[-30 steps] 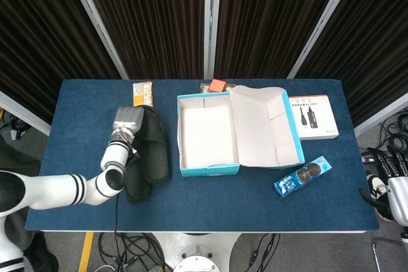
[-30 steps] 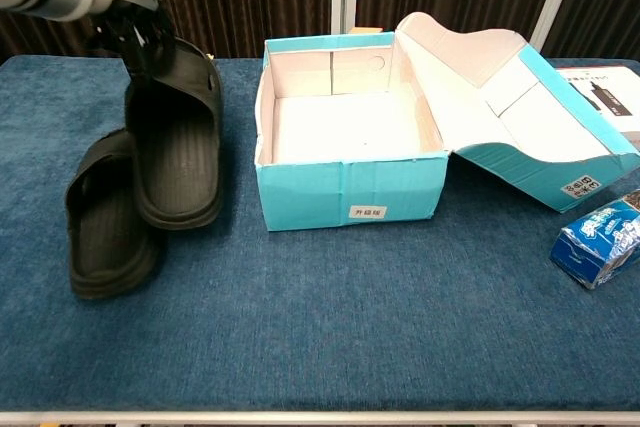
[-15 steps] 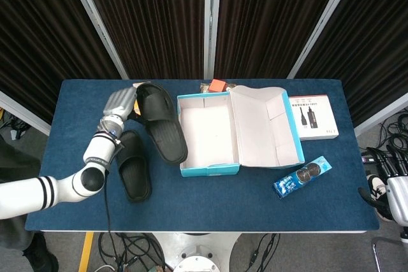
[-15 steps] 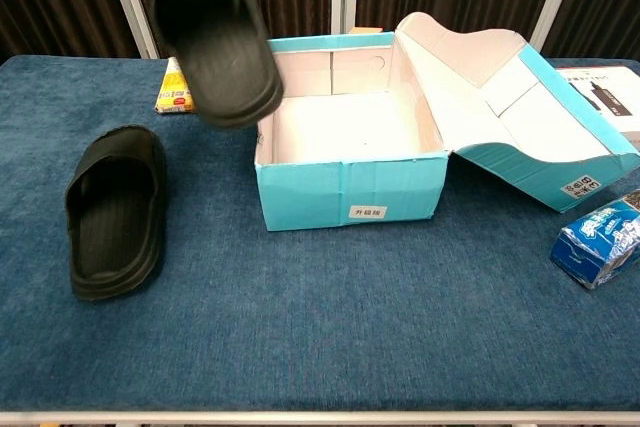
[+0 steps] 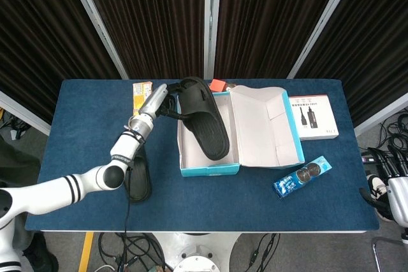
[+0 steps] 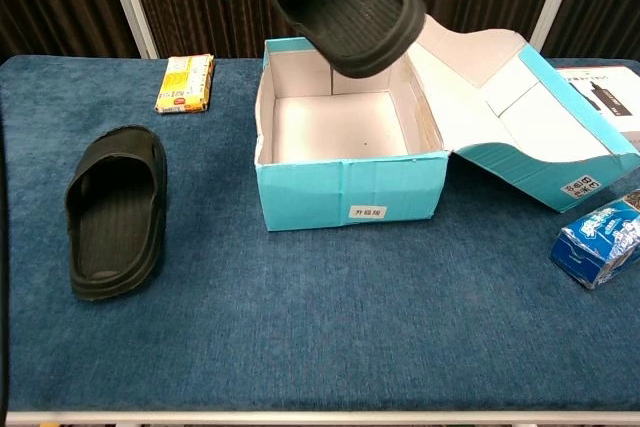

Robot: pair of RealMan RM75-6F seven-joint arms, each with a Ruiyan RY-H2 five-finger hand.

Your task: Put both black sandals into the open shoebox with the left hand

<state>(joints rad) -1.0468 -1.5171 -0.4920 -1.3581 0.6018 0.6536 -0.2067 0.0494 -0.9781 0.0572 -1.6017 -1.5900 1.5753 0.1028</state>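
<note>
Toward the left end of the blue table (image 5: 76, 113), one black sandal (image 6: 115, 209) lies flat with its sole down, well apart from the shoebox and partly hidden under the left forearm in the head view. Near the back edge, left of the box, lies a yellow snack packet (image 6: 186, 82). The left hand (image 5: 159, 102) reaches in from the left and holds the second sandal (image 5: 204, 116) by its toe end; the sandal hangs in the air, tilted, above the left part of the open shoebox (image 6: 345, 192), its heel pointing over the box's white interior. The box stands near the middle of the table, its lid folded out flat to the right. Behind the box's back wall sits a small orange item (image 5: 217, 85). Further right, near the back right corner, lies a white product box (image 5: 313, 116). Near the front right corner lies a blue cookie packet (image 6: 600, 230). The right hand is at the right edge of the head view.
</note>
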